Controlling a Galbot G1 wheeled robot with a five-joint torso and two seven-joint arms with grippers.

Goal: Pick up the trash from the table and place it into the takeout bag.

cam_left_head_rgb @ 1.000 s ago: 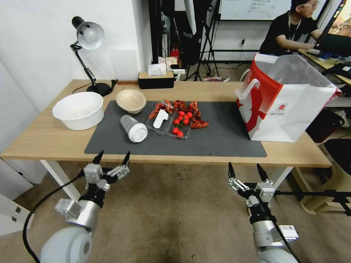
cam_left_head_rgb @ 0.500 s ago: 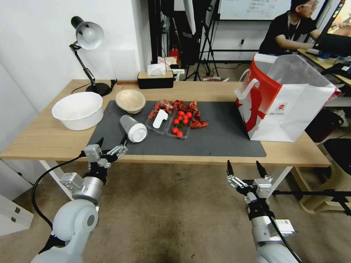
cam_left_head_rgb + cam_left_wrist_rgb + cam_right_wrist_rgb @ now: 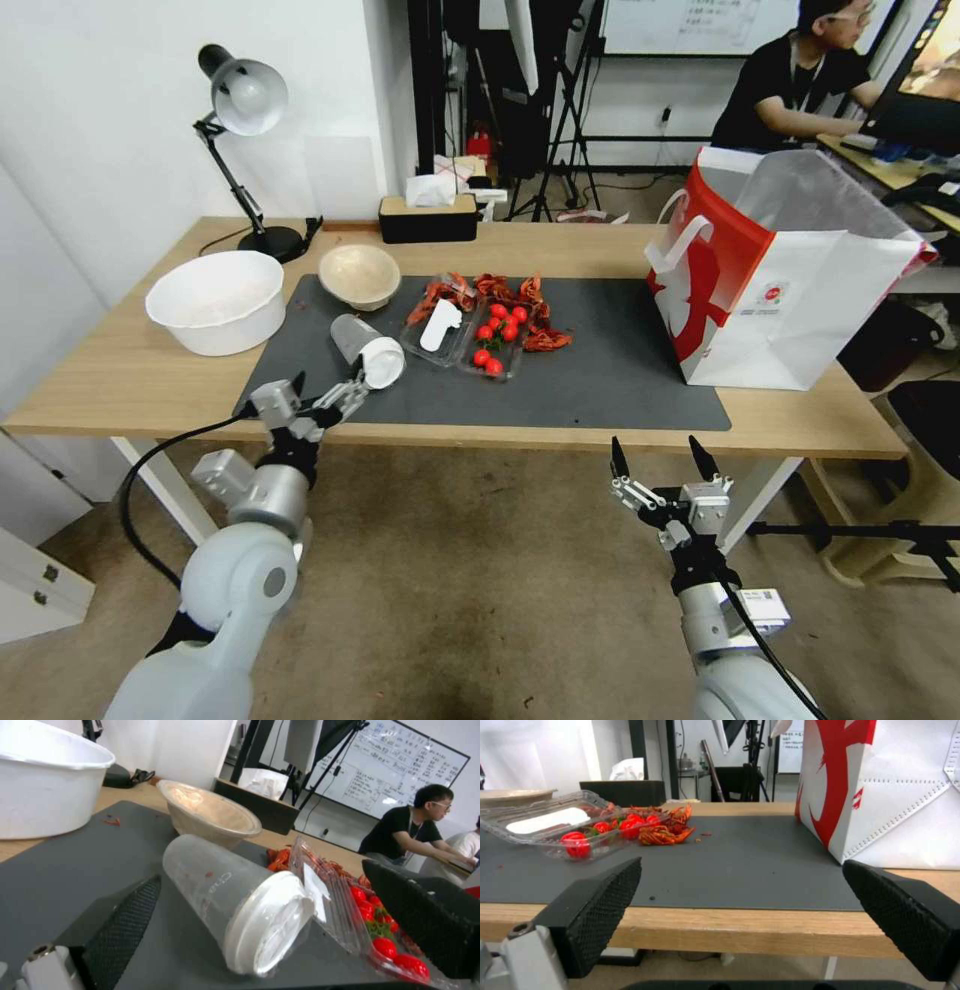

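Hovering spread-fingered, left hand (image 3: 328, 389) nears the tipped white-lidded cup (image 3: 367, 351).

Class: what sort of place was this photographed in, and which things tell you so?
Probably a robotics lab in an office: a whiteboard covered in writing, camera tripods behind the table, and a person working at a monitor.
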